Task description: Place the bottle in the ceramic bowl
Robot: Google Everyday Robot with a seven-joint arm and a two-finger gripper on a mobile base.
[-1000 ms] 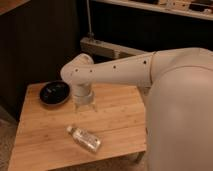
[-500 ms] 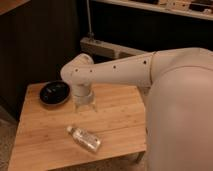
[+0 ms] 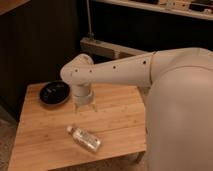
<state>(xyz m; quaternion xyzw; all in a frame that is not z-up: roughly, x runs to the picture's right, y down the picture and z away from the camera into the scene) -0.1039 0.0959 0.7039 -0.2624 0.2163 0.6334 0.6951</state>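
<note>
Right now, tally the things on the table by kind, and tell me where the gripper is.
bottle: 1
ceramic bowl: 1
total: 2
The gripper hangs over the table, beside the bowl, apart from the bottle.

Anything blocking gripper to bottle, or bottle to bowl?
Nothing visible does. The gripper hangs over the table, beside the ceramic bowl and behind the bottle, which lies on its side. Only bare wood shows between them.
</note>
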